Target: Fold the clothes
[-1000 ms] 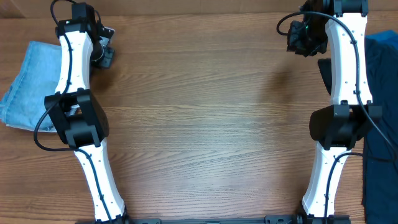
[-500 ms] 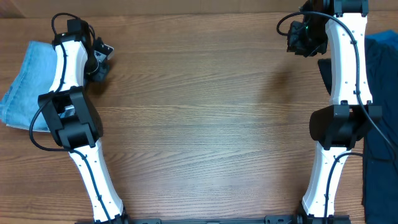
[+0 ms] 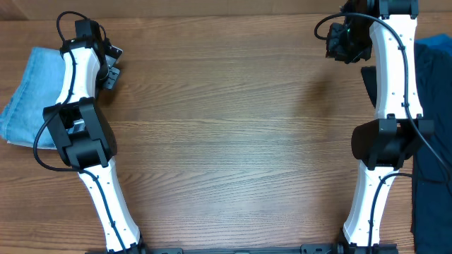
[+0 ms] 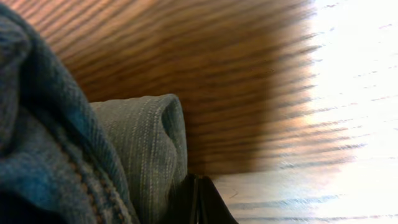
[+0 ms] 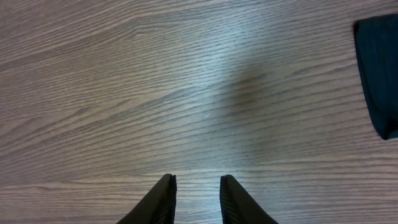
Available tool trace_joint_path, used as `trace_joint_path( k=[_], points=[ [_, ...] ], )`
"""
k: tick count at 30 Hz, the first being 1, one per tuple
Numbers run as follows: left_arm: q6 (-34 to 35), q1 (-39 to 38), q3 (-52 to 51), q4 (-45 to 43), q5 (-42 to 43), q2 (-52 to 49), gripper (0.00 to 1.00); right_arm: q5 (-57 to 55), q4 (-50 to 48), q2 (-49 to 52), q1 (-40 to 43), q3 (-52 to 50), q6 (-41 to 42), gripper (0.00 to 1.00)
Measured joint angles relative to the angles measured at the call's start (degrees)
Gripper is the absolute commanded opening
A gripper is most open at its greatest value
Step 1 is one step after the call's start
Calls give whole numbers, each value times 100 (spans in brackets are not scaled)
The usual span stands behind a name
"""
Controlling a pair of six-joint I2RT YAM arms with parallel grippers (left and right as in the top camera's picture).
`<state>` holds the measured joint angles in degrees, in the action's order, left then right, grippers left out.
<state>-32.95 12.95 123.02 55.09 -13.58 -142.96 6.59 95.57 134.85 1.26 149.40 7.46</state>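
Two piles | light-blue denim [image 3: 28,95] at left edge of table [image 3: 233,141], long axis far-to-near, just left of left gripper [image 3: 111,69], jaws pressed together, nothing held | dark garment [image 3: 432,106] at right edge, right of right gripper [image 5: 197,182], narrow gap, empty | left gripper is nearer the denim.

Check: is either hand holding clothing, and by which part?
Nothing is held. Right hand is open over the table; left hand is shut beside a light-blue denim fold, no cloth visibly pinched.
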Motion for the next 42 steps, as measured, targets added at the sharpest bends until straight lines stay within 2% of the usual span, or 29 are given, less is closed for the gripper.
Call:
trace_joint_path(
  k=[10,13,15,16,18,19,20,21,22,23,24,29,35,42],
  points=[
    [605,264,0,-199,-50,0,4,0,2,0,0,0,0,28],
    [647,372,0,-199,-11,0,4,-4,0,0,0,0,-11,12],
    [739,398,0,-192,105,0,4,-13,15,0,0,0,9,11],
    [782,398,0,-179,160,0,5,-22,44,0,0,0,-4,13],
    [903,348,13,-50,260,0,30,-63,37,0,9,0,-11,22],
    [951,323,46,37,282,0,44,-87,13,0,20,0,-13,29],
    [1003,289,98,118,299,-2,53,-98,-9,0,35,0,-2,40],
    [1093,229,216,236,321,-11,62,-111,-33,0,63,0,-15,60],
    [1187,173,319,299,337,-17,80,-127,-44,0,122,0,11,100],
    [1401,15,625,452,402,-22,98,-125,-50,0,138,0,44,100],
    [1515,-125,879,540,481,-22,100,-153,-48,0,256,0,24,100],
    [1965,-817,1670,546,846,-20,100,-195,-46,0,660,0,0,100],
    [2168,-1451,1696,575,997,-22,100,-232,-46,0,798,0,0,100],
    [2214,-1663,1696,577,1001,-22,100,-234,-48,0,791,0,0,100]
  ],
)
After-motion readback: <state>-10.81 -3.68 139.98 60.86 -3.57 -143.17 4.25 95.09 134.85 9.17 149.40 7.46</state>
